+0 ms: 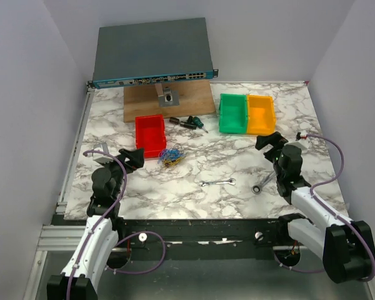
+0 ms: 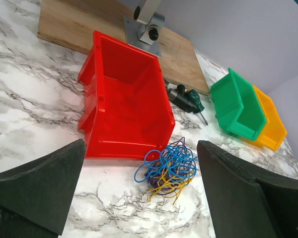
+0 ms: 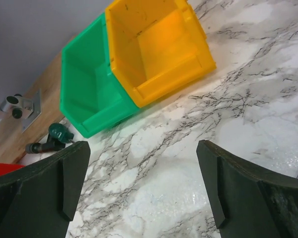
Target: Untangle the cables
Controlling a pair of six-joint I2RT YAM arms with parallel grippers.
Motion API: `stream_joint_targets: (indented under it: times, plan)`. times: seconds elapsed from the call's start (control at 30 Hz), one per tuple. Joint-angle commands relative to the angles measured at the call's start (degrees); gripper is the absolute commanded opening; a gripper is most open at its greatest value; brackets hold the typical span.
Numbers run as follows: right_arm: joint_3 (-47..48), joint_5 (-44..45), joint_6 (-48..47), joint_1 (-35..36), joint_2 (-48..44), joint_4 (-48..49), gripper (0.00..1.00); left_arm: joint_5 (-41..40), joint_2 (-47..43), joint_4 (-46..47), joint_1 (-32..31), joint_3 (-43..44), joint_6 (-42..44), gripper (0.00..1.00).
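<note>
Tangled blue, yellow-orange and dark cables [image 2: 167, 168], heaped on marble.

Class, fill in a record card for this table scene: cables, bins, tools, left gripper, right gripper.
cables: tangled blue-yellow bundle beside red bin
other bins: green bin and yellow bin, side by side, empty
tools: wrench, second wrench, screwdriver
left gripper: open, aimed at cables
right gripper: open, holding nothing
</note>
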Motion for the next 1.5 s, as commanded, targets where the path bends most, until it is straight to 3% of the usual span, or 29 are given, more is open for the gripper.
stream_joint_targets:
  times: [0.0, 0.17, 0.3, 0.47, 0.63, 0.77, 0.87, 1.0, 1.23, 1.37, 1.47]
  plan:
    - [-1.0, 3.4, 1.4, 0.1, 0.8, -0.1, 1.00, -1.7, -0.8, -1.5, 0.1, 2.0, -0.3, 0.99]
    - [-0.2, 2.5, 2.6, 0.1, 3.4, 0.6, 1.00, 4.3, 0.3, 3.5, -1.8, 2.0, 3.8, 0.99]
    - [1.5, 0.2, 1.6, 0.1, 5.0, -0.3, 1.00, -3.2, 7.3, -1.5, -12.1, 8.4, 9.0, 0.99]
    - [1.2, -0.2, 1.1, 0.1, 5.4, 0.7, 1.00, -0.7, 16.1, 0.8, -20.2, 11.8, 15.5, 0.98]
    - [0.2, -1.6, 0.8, 0.1, 3.5, 1.5, 1.00, -7.9, 24.9, -7.3, -27.6, 19.5, 20.3, 0.83]
    - [-0.2, -2.3, 0.9, 0.1, 3.5, 2.7, 1.00, -10.7, 31.9, -10.6, -32.7, 24.0, 23.4, 0.77]
    - [0.4, -3.1, 0.9, 0.1, 4.8, 3.0, 1.00, -11.5, 37.7, -13.6, -33.8, 28.2, 23.9, 0.76]
    - [1.2, -4.3, 0.4, 0.1, 5.3, 2.2, 1.00, -12.8, 47.0, -20.2, -33.8, 35.8, 24.0, 0.66]
    - [0.3, -4.7, 0.1, 0.1, 3.8, 2.5, 1.00, -15.2, 57.5, -29.4, -33.8, 44.8, 23.1, 0.67]
    - [0.6, -5.4, 0.5, 0.1, 4.6, 2.7, 1.00, -15.4, 63.4, -35.0, -33.8, 49.1, 22.4, 0.60]
    - [0.5, -6.1, 0.7, 0.1, 5.0, 3.3, 1.00, -15.2, 65.2, -36.9, -33.9, 50.7, 22.5, 0.36]
